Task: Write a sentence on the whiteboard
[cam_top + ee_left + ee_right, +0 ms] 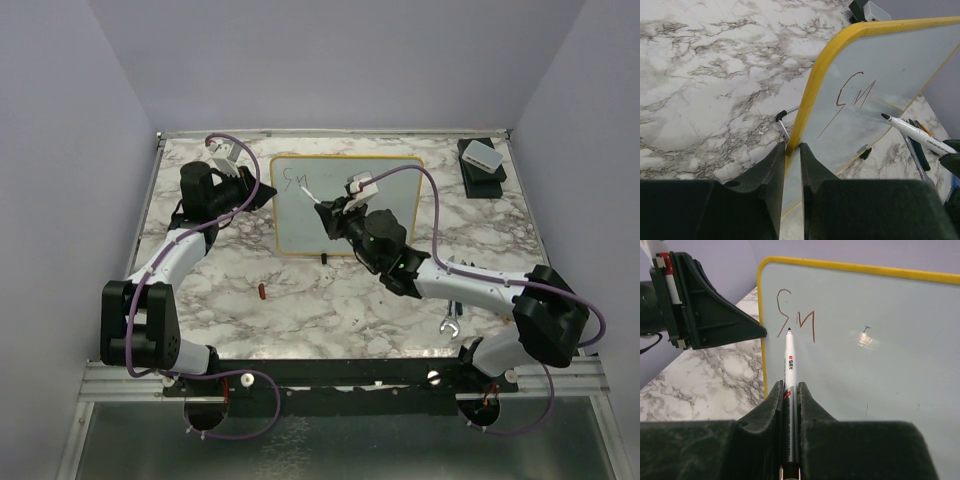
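The whiteboard (375,215) stands tilted on the marble table, with a pale glossy face (870,370) and a yellow rim (812,95). The sentence shows as thin dark-red letters "Sm" (796,320) near the board's upper left corner (855,92). My left gripper (792,148) is shut on the board's left rim, one finger on each side (270,196). My right gripper (789,390) is shut on a white marker (789,357). The marker's dark tip (885,116) points at the board face just below the "m" (310,193); whether it touches cannot be told.
A small white box on a black base (481,160) sits at the back right corner. A small red object (262,291) lies on the marble in front of the board. A metal wrench (450,326) lies by the right arm. Grey walls close in the table.
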You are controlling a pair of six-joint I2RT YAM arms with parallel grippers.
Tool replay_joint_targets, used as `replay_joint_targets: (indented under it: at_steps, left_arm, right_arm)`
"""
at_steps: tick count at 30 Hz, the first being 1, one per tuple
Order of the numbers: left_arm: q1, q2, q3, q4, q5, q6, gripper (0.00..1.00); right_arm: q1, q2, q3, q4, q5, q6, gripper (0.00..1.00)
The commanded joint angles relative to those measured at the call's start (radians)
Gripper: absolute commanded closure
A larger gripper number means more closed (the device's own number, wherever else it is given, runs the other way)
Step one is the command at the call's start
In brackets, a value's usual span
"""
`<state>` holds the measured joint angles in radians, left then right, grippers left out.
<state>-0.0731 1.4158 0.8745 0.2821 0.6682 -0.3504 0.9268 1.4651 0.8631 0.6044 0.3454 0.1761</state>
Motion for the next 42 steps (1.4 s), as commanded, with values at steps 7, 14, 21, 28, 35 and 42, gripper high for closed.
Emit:
replay_joint_targets:
  at_steps: [7, 14, 21, 28, 35, 42]
  left_arm:
    - [0.000, -0.022, -0.009, -0.006, 0.020, 0.010, 0.81]
    - [0.000, -0.024, -0.011, -0.005, 0.021, 0.010, 0.81]
    - [0.001, -0.023, -0.009, -0.005, 0.022, 0.010, 0.81]
    - [0.001, -0.026, -0.011, -0.006, 0.022, 0.010, 0.81]
    - [0.001, -0.027, -0.012, -0.004, 0.022, 0.009, 0.81]
    - [0.000, -0.026, -0.011, -0.004, 0.023, 0.010, 0.81]
  right_arm:
    - [0.006, 0.064, 0.102, 0.023, 0.030, -0.050, 0.99]
    - [0.006, 0.093, 0.118, 0.014, 0.050, -0.047, 0.99]
    - [0.006, 0.100, 0.114, 0.015, 0.074, -0.047, 0.99]
    - [0.004, 0.123, 0.126, 0.011, 0.079, -0.053, 0.99]
    - [0.004, 0.132, 0.122, 0.003, 0.072, -0.051, 0.99]
    - [0.004, 0.133, 0.093, -0.013, 0.058, -0.022, 0.99]
